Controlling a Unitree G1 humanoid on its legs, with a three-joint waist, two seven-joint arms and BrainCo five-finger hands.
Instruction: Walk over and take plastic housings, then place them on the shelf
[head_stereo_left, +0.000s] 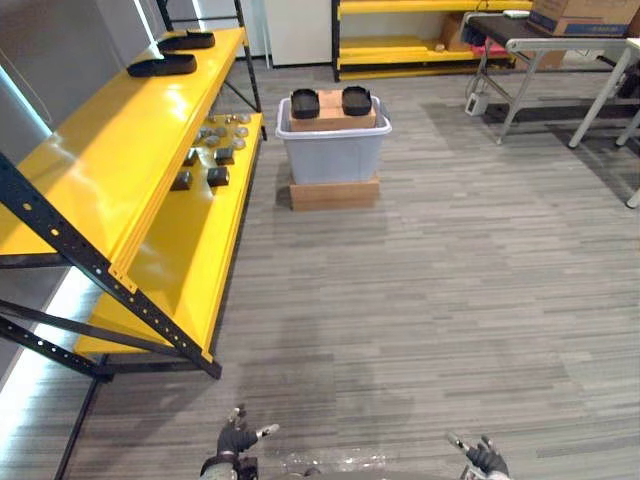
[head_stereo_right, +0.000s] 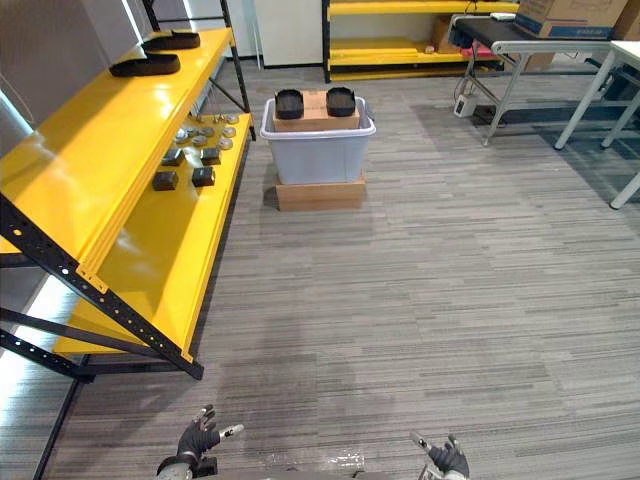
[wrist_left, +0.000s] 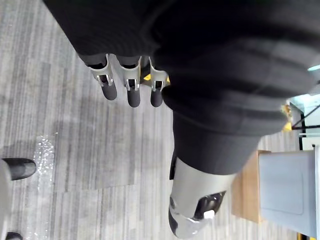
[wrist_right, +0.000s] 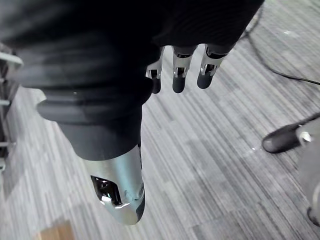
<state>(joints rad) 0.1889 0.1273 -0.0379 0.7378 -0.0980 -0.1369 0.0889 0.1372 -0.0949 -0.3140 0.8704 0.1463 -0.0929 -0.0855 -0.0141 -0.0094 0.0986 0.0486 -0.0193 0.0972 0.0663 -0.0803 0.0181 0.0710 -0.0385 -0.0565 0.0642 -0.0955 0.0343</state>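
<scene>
Two black plastic housings (head_stereo_left: 305, 103) atop the pale grey plastic tub (head_stereo_left: 333, 155) lie well ahead of both empty, loose-fingered hands (left hand (head_stereo_left: 238, 438) looks marginally nearer than right hand (head_stereo_left: 485, 460)).

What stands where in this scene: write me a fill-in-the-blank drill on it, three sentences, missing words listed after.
1. On the cardboard box in the grey bin lie ____ black plastic housings.
2. The shelf on the robot's left is painted ____.
3. The left hand and the right hand are both open and hold ____.

Missing words: two; yellow; nothing.
</scene>
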